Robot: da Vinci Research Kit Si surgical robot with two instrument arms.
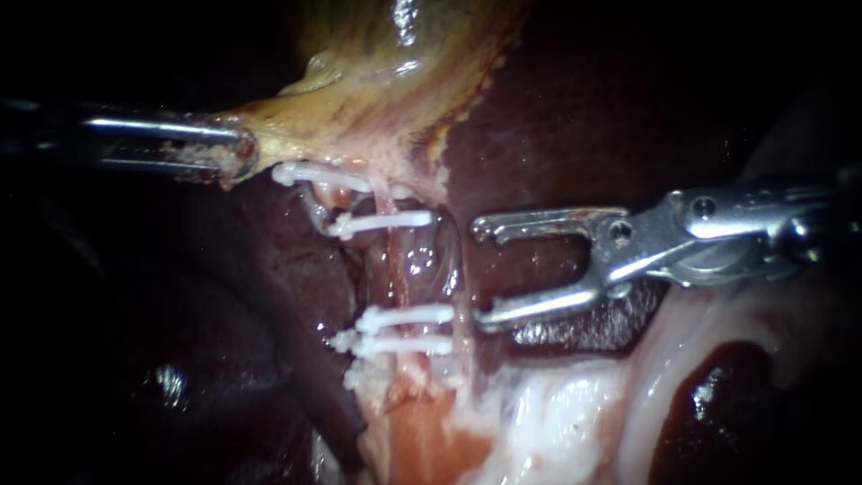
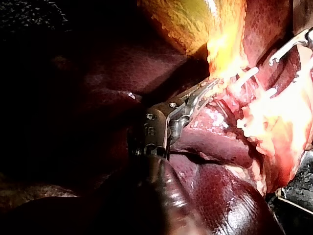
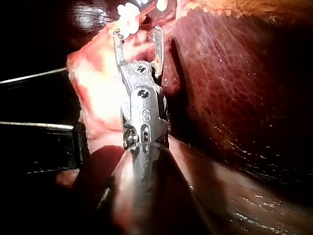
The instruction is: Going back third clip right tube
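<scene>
My left instrument (image 1: 238, 154) has its jaws clamped on the gallbladder (image 1: 386, 81), apparently to tension the clipped tube (image 1: 409, 269), while my right instrument (image 1: 480, 271) sits just right of it, jaws open and empty, beside the lower clips (image 1: 404, 316).

Bare liver (image 1: 575, 117) free above right instrument (image 1: 479, 272); white clips (image 1: 404, 316) crowd tube (image 1: 395, 260) just ahead
</scene>
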